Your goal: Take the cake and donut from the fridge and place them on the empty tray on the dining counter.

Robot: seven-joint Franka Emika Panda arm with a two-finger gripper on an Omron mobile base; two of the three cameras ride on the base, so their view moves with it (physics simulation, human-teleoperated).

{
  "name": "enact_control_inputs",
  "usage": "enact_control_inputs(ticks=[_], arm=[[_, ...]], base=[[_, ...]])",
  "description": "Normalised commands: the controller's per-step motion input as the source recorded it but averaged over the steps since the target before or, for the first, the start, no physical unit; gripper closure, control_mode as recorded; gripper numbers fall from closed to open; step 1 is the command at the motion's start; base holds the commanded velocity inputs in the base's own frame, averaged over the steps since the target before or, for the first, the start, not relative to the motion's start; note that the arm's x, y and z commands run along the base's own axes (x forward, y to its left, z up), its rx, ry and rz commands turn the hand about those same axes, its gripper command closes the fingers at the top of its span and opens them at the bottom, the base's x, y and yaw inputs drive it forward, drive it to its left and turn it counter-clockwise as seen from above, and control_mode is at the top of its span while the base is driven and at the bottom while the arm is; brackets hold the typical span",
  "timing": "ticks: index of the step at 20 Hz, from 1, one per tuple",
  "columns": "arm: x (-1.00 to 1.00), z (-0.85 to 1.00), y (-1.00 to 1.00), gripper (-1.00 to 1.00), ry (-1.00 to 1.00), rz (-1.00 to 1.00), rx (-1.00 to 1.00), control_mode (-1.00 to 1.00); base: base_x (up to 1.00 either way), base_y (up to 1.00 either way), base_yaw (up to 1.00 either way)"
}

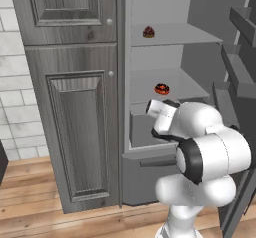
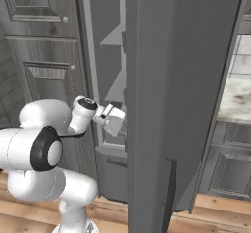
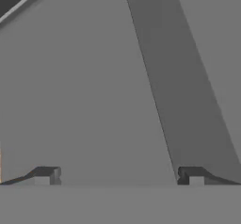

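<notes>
While my gripper [image 3: 119, 176] hangs empty with fingers spread, I see the donut [image 1: 161, 88] in the left base view, the cake [image 1: 148, 32] above it in the fridge [image 1: 200, 47].

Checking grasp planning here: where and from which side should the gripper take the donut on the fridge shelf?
Probably across the donut's outer rim, coming level from the fridge's open front. It lies flat, the shelf above limits a top approach, and the open gripper holds nothing.

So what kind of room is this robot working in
Most likely a home kitchen. An open fridge holds a small cake on one shelf and a donut on the shelf below, beside tall grey panelled cabinets, with a wooden floor and white tiled wall.
</notes>
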Motion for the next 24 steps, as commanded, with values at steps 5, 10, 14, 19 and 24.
enact_control_inputs(ticks=[5,10,14,19,24], arm=[[0.14,-0.26,-0.46,-1.00,0.00,-0.07,-0.01,-1.00],[-0.01,-0.04,-0.98,-1.00,0.01,-0.16,0.00,-1.00],[-0.02,-0.22,-1.00,-1.00,0.07,-0.17,0.00,-1.00],[-0.27,-0.35,-1.00,-1.00,0.09,-0.18,0.00,-1.00],[-0.70,-0.13,-0.95,-1.00,-0.01,-0.15,0.00,-1.00]], base=[[0.00,0.00,0.00],[0.00,0.00,0.00],[0.00,0.00,0.00],[0.00,0.00,0.00],[0.00,0.00,0.00]])
